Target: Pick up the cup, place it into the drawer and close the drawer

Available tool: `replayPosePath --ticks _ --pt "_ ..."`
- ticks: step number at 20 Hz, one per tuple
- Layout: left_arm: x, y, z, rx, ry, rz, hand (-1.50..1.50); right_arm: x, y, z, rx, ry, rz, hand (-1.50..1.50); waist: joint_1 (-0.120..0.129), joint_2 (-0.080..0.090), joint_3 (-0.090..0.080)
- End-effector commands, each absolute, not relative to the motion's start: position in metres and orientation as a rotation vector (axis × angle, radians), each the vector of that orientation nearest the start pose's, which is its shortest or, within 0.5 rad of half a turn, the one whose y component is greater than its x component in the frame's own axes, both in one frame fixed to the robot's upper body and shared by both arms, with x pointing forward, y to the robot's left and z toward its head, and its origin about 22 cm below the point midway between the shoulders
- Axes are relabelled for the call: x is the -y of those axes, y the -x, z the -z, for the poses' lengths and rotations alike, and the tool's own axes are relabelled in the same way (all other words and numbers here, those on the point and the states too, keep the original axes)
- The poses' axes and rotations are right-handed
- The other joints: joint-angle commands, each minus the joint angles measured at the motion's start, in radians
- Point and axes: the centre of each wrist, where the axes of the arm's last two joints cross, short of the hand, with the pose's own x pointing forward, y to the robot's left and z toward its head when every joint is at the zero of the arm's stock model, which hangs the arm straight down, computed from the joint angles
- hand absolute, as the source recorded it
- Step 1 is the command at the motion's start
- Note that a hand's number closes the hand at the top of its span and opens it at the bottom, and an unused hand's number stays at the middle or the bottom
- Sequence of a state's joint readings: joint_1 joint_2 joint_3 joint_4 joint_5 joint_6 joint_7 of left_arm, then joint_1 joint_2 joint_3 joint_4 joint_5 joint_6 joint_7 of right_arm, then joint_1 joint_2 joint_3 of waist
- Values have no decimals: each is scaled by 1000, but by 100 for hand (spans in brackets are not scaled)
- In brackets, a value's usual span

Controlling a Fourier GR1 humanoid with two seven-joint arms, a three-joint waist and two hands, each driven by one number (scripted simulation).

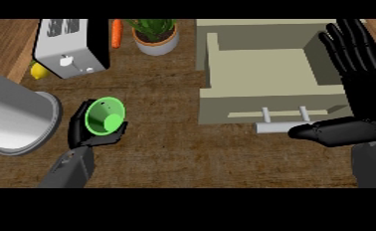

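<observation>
Crowding the far left of the wooden surface [161, 145] are a silver toaster [70, 48], a lemon [40, 70] just beside its near-left corner, a carrot [116, 33] lying along its right side, and a potted plant [154, 36] a little further right. A large grey metal pot [22, 120] sits at the left edge, near the left hand [92, 131] but apart from it. Nothing lies on the bare stretch of wood between the cup [105, 116] and the drawer [272, 83].

The drawer is beige and pulled open towards the viewer, its inside showing only bare floor and walls; a pale bar handle [283, 124] juts from its front panel.

The cup is bright green and seen from above, its round rim open towards the camera with a lighter green circle at the bottom inside. It is at the left of the surface, well apart from the drawer, gripped by the left hand — the black fingers [77, 125] curl round its left and lower sides. Whether its base touches the wood cannot be told.

The right hand [352, 75] is at the right edge, over the drawer's right wall, its fingers straight and spread upward, holding nothing — the thumb points left, just beside the end of the handle.
</observation>
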State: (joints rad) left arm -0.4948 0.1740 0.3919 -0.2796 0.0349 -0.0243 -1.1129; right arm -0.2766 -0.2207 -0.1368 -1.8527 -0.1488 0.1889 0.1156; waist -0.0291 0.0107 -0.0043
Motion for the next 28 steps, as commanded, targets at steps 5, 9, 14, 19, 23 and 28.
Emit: replayPosePath --ticks 5,9,14,19,23,28 --pt "-269 -337 91 2134 63 -173 150 279 -280 -152 1982 -38 -249 -150 17 -8 3" --pt "-240 -359 70 2116 191 -71 150 259 -265 -139 1966 -31 -274 -150 25 -14 4" --pt "-184 -386 17 2161 251 -2 150 278 -271 -147 1979 -2 -230 -150 45 -20 6" --pt "-152 -412 -57 2163 313 62 150 266 -275 -137 1986 11 -272 -150 42 -19 5" --pt "-117 -427 -123 2165 275 133 150 272 -266 -129 1990 -9 -261 -150 29 -18 5" --pt "-78 -427 -150 2135 253 165 150 277 -275 -155 1988 13 -265 -150 13 -12 4"
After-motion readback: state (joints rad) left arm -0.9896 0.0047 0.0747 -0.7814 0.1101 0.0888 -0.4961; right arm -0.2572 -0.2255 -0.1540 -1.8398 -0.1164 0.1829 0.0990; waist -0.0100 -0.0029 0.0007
